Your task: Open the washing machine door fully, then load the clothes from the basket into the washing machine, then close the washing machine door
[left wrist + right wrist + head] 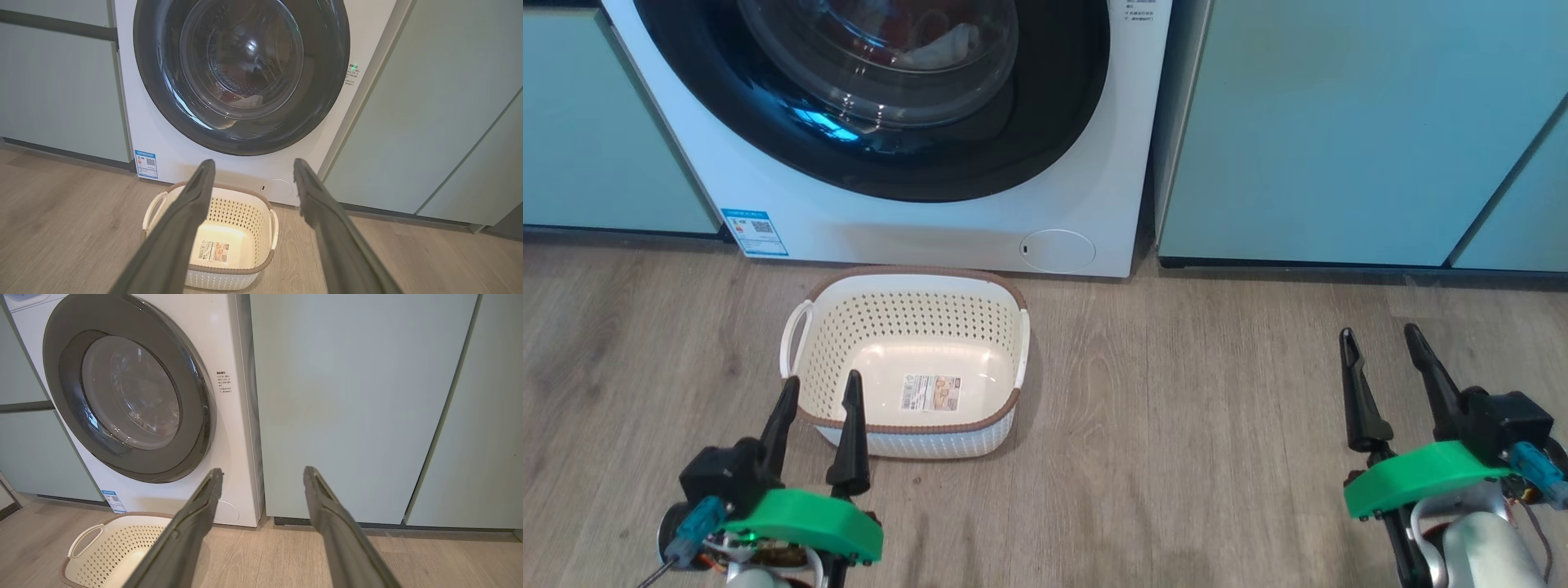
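The washing machine (931,229) stands with its door (1045,122) flat against the front, black rim and glass bowl facing me. Through the glass I see red and white clothes (939,45) lying in the drum; in the left wrist view the clothes (245,100) show low behind the door (322,81). On the floor before the machine sits the basket (907,327), holding nothing but the paper label on its floor. My left gripper (821,380) is open at the basket's near left rim. Off to the right, over bare floor, my right gripper (1379,331) is open and holds nothing.
Pale teal cabinets (1339,122) flank the machine on the right, with another cabinet (588,122) on the left. The wooden floor (1176,392) stretches between the basket and my right gripper. A blue sticker (754,231) and a round service flap (1058,251) mark the machine's lower front.
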Controlling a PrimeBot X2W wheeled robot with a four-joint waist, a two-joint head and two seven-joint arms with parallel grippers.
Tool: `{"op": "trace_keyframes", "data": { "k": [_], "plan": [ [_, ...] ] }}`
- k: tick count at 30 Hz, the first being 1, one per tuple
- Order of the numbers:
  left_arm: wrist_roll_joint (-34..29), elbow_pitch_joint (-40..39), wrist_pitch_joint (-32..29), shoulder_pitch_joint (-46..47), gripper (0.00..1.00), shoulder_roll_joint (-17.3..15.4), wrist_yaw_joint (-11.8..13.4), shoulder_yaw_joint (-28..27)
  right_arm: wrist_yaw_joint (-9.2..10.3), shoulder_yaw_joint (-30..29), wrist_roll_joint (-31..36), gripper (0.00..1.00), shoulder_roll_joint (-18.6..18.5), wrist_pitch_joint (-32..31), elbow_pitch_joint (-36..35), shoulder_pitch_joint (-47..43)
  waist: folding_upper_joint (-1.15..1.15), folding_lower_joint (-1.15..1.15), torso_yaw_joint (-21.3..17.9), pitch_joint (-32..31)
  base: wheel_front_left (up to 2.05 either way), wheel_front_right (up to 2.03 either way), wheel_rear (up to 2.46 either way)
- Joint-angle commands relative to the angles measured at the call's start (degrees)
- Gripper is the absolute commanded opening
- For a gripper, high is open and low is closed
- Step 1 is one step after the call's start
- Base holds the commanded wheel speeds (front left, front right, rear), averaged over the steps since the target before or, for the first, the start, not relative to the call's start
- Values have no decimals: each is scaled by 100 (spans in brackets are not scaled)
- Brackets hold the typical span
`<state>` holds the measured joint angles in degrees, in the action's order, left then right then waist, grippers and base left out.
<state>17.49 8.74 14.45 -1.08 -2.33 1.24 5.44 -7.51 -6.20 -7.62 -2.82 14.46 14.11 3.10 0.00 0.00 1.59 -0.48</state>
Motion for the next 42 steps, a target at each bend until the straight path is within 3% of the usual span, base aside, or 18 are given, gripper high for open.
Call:
{"op": "trace_keyframes", "data": {
  "k": [1, 28, 29, 33, 42],
  "plan": [
    [-13, -157, 55, 168, 100, -54, 25, -177, 2, 109, -12, 100, -7, 53, -216, 130, 0, 0, 2, -3, 0, 0, 0],
    [77, -292, 55, 83, 100, -54, -59, -178, 2, 134, 4, 100, -6, 53, -198, 101, 0, 0, 31, -81, 0, 0, 0],
    [25, -66, 0, -45, 0, -1, -56, 11, 0, -16, 1, 0, 5, 0, -1, -15, 0, 0, 31, -82, 0, 0, 0],
    [53, 270, -36, -173, 0, 21, -56, 21, 0, -15, -12, 0, 21, -24, 344, -127, 0, 0, 32, -83, 0, 0, 0],
    [588, 295, -186, -106, 0, 15, -115, -68, 0, -35, -617, 0, 19, -193, 338, -79, 0, 0, 18, -73, 0, 0, 0]
  ]
}}
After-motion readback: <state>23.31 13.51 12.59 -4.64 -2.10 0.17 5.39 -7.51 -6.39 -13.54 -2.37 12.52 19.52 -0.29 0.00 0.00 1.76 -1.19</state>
